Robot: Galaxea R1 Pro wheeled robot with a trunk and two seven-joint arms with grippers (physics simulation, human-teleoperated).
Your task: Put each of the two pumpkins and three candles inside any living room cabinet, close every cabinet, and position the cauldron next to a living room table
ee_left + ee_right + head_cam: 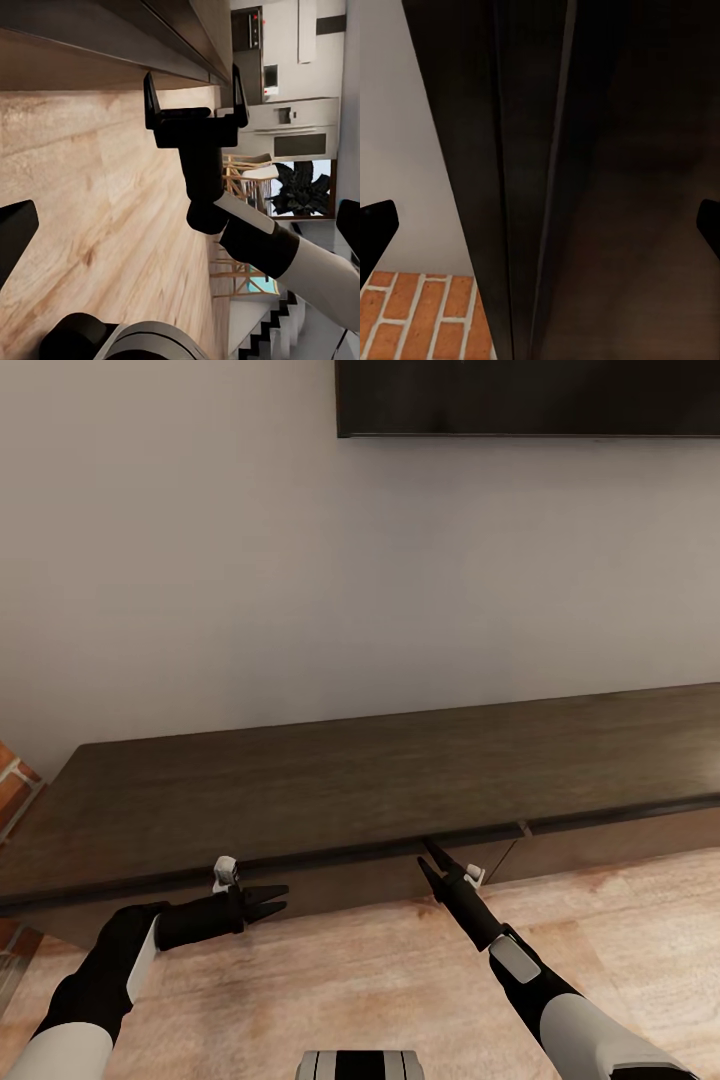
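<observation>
The long, low dark-brown cabinet [330, 790] runs along the wall in the head view, its flat top bare. My right gripper [428, 860] is open, its fingers reaching up under the lip of the top, close to a seam between front panels [520, 828]. In the left wrist view the same right gripper [195, 91] stands open against the cabinet's edge [112, 45]. My left gripper [275, 900] is open and hovers low over the floor in front of the cabinet, pointing toward the right arm. The right wrist view looks along the cabinet's front edge [532, 180]. Pumpkins, candles, cauldron and grey table are out of view.
A dark TV panel [530, 395] hangs on the grey wall above the cabinet. A brick wall [15, 785] meets the cabinet's left end. Light wooden floor [350, 980] lies in front. The left wrist view shows a kitchen [289, 75], chairs and a plant [300, 191] far off.
</observation>
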